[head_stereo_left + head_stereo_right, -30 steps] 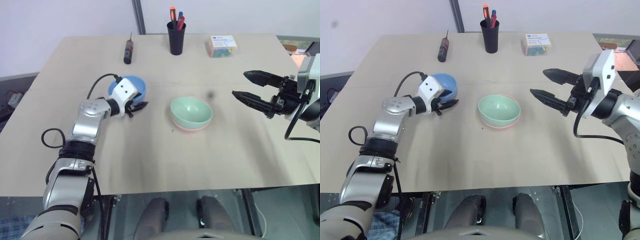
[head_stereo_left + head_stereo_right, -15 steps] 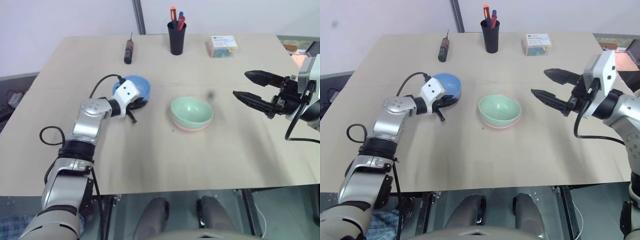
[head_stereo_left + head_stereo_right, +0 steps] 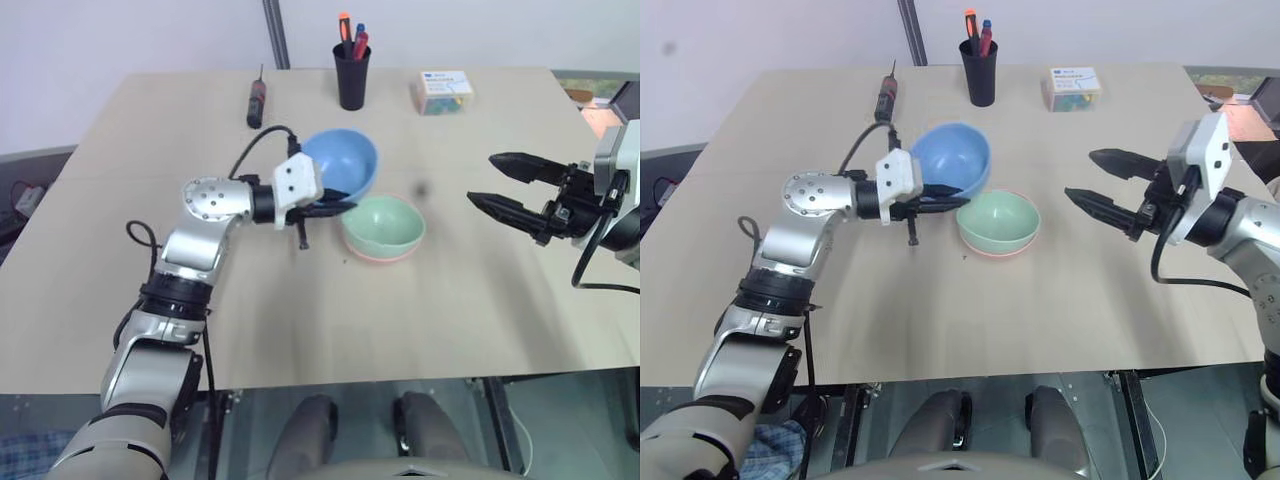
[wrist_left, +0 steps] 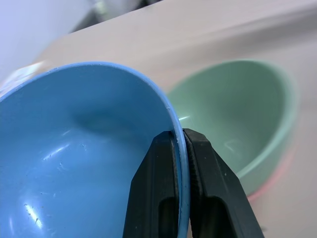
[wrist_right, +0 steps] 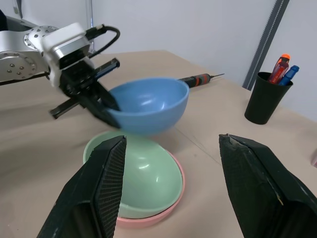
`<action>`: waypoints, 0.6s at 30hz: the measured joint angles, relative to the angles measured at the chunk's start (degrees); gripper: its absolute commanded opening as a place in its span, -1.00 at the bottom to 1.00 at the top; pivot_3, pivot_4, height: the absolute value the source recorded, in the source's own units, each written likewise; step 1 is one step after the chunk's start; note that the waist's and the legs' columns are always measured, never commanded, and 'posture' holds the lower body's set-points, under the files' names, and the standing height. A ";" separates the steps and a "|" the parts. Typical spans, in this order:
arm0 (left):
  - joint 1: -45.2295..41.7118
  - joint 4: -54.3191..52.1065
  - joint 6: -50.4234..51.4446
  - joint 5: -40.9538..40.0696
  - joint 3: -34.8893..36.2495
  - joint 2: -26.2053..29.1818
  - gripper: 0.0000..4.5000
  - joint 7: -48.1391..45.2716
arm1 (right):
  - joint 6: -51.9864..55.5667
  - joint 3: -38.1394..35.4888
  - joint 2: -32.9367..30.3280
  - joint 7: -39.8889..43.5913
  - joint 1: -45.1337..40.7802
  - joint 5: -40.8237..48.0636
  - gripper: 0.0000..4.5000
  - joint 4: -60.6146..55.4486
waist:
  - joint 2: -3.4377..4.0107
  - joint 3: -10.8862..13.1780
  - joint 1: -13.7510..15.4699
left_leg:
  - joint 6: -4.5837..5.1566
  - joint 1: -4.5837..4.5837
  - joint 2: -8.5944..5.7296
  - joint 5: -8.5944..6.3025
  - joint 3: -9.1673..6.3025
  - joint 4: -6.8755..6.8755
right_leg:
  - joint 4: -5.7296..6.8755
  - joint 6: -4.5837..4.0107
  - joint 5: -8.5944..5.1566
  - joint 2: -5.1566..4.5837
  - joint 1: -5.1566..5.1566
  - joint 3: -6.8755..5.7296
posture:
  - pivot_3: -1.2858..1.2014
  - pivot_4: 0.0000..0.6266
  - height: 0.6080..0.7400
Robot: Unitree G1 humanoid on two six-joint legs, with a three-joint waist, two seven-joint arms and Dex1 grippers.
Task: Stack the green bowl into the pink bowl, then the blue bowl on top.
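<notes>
The blue bowl (image 3: 345,160) hangs tilted in the air just left of and above the green bowl (image 3: 385,222). My left gripper (image 3: 340,204) is shut on its near rim; in the left wrist view both fingertips (image 4: 171,148) pinch the blue rim (image 4: 179,144). The green bowl sits nested inside the pink bowl (image 3: 385,258) at the table's middle, with only a pink rim showing beneath it. Off to the right, my right gripper (image 3: 481,178) is open and holds nothing, pointing toward the bowls.
At the back of the table (image 3: 300,330) lie a screwdriver (image 3: 257,103), a black cup of pens (image 3: 352,75) and a small clear box (image 3: 445,92). The table's front edge runs close below my arms.
My left gripper closed on the blue bowl's rim, lifted it off the table and carried it right, up to the green bowl. The right gripper stayed put.
</notes>
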 measured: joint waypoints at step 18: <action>-1.39 -5.36 1.18 -7.55 -4.01 -4.53 -0.53 -11.87 | 0.04 -2.33 -0.98 -1.66 3.53 0.62 0.40 -3.23 | -0.01 0.01 0.10 | 0.02 0.06 0.02 0.00 -0.01 0.07 | 0.00 0.00 0.00 0.04 0.10 -0.01 | 0.03 -0.52 1.00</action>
